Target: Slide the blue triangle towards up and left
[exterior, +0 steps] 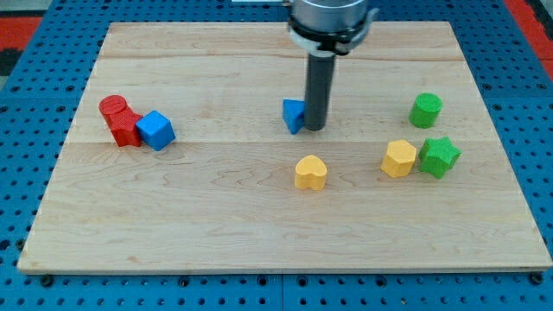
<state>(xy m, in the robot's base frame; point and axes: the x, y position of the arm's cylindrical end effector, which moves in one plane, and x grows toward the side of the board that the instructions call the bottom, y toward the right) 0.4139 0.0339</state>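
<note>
Contact looks made: with no gripper here, only my tip [315, 128], the blue triangle [294, 115] sits touching its left side in the view, so you should push steadily up-left across the tabletop [216, 216].

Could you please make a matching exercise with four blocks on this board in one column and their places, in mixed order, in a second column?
Blocks:
1. blue triangle
2. blue cube
3. yellow heart
4. green star

Places:
A. touching the red blocks at the view's left
B. right beside the yellow hexagon, at the view's right
C. against the left side of my tip in the view
D. alone, below my tip toward the view's bottom

Pairs: 1-C, 2-A, 3-D, 4-B
</note>
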